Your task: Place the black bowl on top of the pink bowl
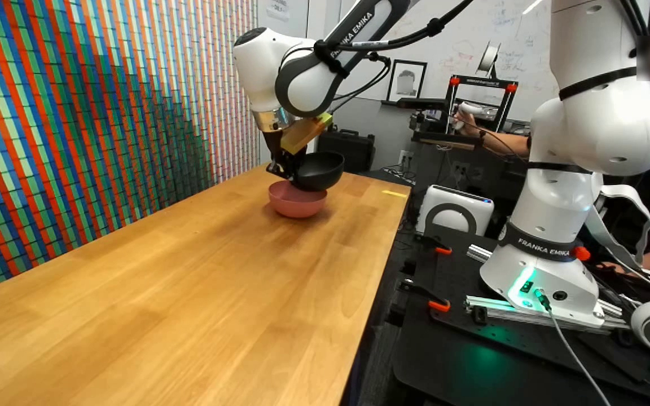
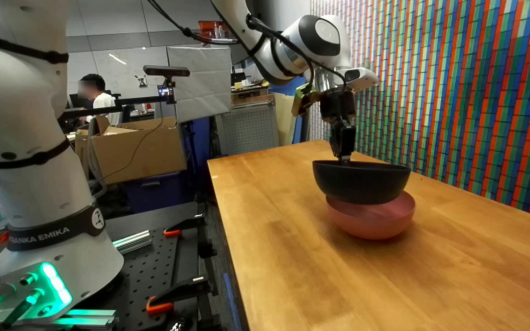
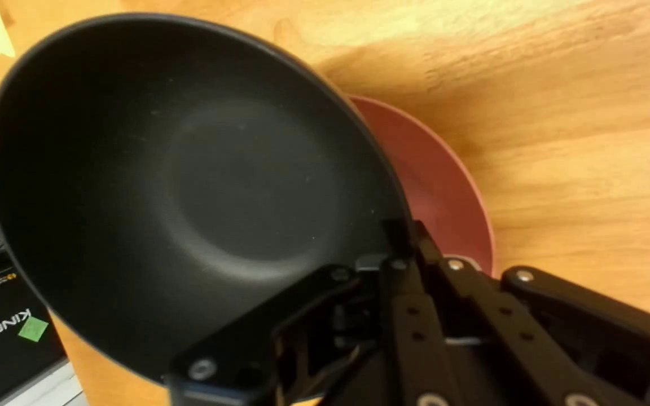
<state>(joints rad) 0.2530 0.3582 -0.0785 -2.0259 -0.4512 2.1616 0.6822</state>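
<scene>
Over pink bowl, gripper pinching black bowl; inner floor only in wrist view.

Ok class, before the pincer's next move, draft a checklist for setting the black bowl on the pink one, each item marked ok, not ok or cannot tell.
1. Grip: ok. The pincer is shut on the rim of the black bowl.
2. Base: ok. The pink bowl stands upright on the table.
3. Centring: not ok. The black bowl is off to one side; part of the pink bowl's opening shows in the wrist view.
4. Level: not ok. The black bowl's rim looks slightly slanted in both exterior views.
5. Contact: cannot tell. The bowls overlap in every view, so whether they touch is unclear.
</scene>
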